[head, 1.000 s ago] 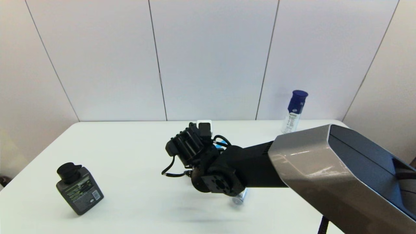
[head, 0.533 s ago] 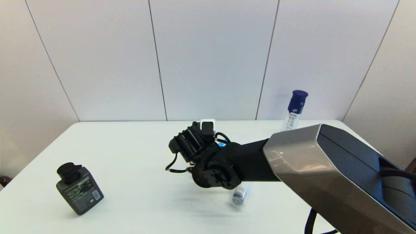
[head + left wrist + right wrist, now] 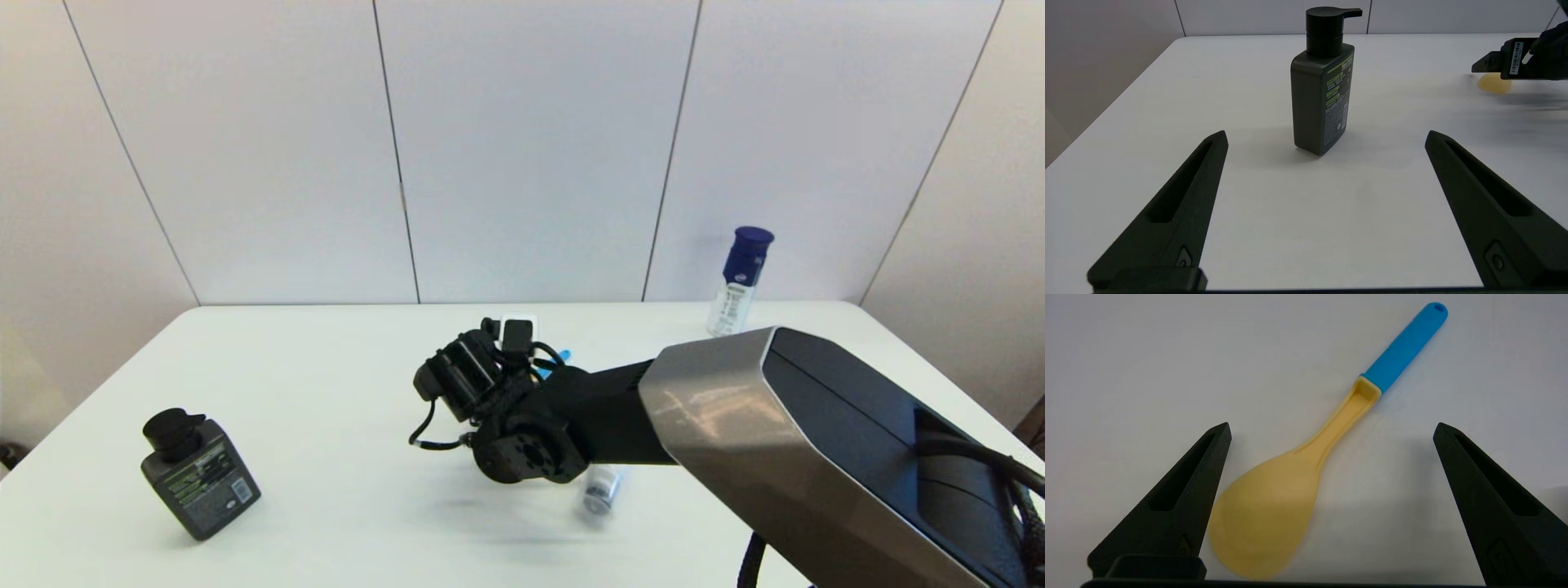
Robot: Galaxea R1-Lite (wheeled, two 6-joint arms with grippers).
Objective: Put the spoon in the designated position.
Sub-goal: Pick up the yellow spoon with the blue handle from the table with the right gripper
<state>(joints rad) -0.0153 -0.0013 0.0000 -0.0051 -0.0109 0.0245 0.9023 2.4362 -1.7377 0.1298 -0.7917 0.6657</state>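
The spoon (image 3: 1290,486) lies flat on the white table, with a pale yellow bowl and a bright blue handle (image 3: 1404,343). My right gripper (image 3: 1331,424) hovers open over it, one finger on each side, the bowl close to one finger (image 3: 1184,498) without being held. In the head view the right arm (image 3: 735,408) reaches to mid-table and hides the spoon except its blue handle tip (image 3: 563,357). The left wrist view shows the yellow bowl (image 3: 1494,83) under the right gripper. My left gripper (image 3: 1326,132) is open and idle. The designated position has no mark on the table.
A dark pump bottle (image 3: 200,482) stands at the front left, directly ahead of the left gripper (image 3: 1323,94). A small clear bottle (image 3: 600,490) lies under the right forearm. A blue-capped bottle (image 3: 739,282) stands at the back right by the wall.
The right arm has drifted a little to the left, and the spoon's blue handle tip now shows more clearly behind the wrist. The bottles have not moved.
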